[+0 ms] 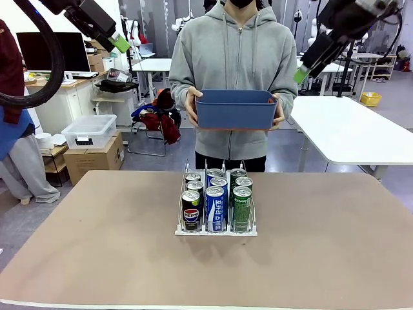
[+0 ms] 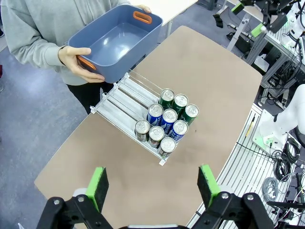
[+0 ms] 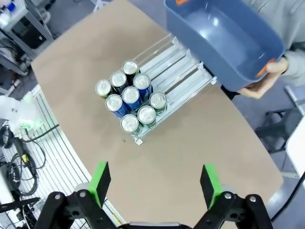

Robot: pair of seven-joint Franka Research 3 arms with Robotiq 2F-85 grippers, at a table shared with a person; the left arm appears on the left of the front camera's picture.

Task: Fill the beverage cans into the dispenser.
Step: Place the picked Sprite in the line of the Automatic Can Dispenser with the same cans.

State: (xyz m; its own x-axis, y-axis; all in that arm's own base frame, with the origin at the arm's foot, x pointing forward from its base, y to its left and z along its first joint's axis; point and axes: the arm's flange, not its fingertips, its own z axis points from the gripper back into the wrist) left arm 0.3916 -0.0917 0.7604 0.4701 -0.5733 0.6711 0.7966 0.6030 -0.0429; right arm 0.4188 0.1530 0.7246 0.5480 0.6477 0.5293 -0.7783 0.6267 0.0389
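Front view: nine beverage cans (image 1: 217, 197) stand upright in the dispenser (image 1: 216, 230), crowded at its front lip. They look rigid, smooth and probably slippery (take one across mid-body). Left gripper (image 2: 152, 187) and right gripper (image 3: 155, 180) hover high above the dispenser, fingers spread, empty.

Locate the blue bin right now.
The blue bin is off the table, held in both of the person's hands at the far side, just beyond the dispenser and its cans.
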